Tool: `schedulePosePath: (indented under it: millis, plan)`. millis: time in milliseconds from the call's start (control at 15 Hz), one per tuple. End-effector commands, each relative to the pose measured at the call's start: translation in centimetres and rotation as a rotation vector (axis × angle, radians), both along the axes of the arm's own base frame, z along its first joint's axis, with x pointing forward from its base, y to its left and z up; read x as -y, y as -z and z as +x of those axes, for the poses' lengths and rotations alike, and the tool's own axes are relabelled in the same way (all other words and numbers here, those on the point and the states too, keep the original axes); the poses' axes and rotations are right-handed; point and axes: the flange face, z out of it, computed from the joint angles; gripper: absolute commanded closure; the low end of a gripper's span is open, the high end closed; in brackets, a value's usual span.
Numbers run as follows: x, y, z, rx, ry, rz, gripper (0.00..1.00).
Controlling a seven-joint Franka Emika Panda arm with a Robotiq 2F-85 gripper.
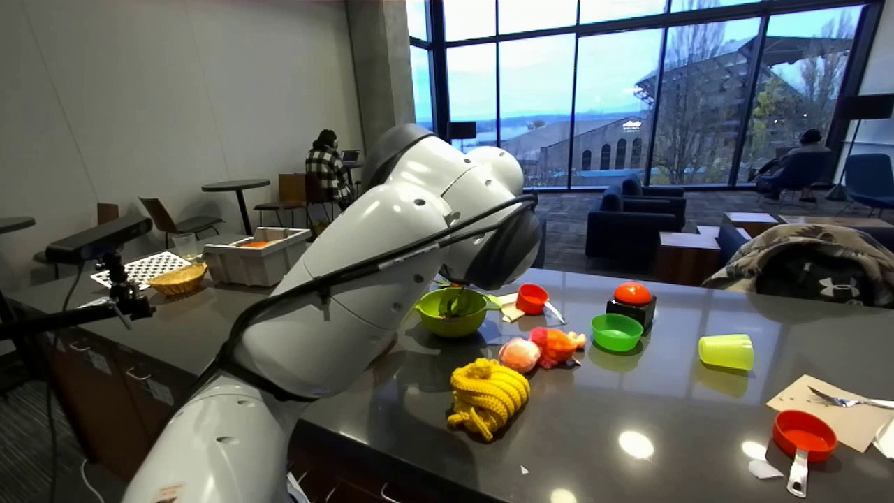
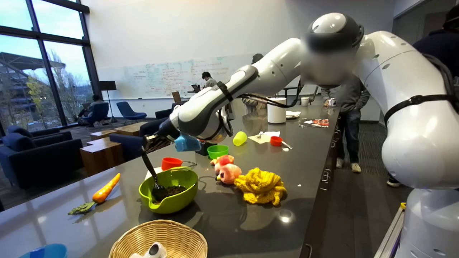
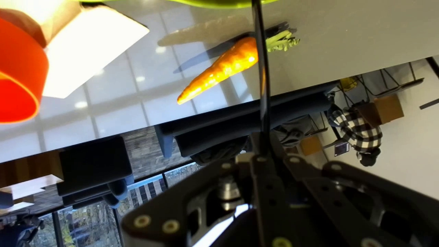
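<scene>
gripper [image 3: 263, 144]: jaws clamped on spoon [image 2: 150, 166]. spoon: tilted, head down in bowl [image 2: 172, 205]. probable step: stirring or scooping. next move calls for firm grip and controlled tilt.

Daylight is let in through tall, dark-framed windows [image 1: 618, 91]; beside the windows a grey column [image 1: 380, 63] is seen; navy armchairs [image 1: 632, 230] are set near the windows on grey carpet [image 1: 566, 241]; on the pale wall [image 2: 215, 28] adjoining the windows, a whiteboard [image 2: 172, 79] is covered with writing.
</scene>
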Motion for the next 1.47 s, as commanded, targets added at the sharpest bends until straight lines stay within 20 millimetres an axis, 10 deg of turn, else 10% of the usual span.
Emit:
schedulePosePath:
  millis: [0, 1400]
  plan:
    - [0.8, 0.7, -1.1, -0.019, 0.023, 0.009, 0.99]
    - [7.7, 1.0, -0.4, -0.041, 0.176, 0.016, 0.99]
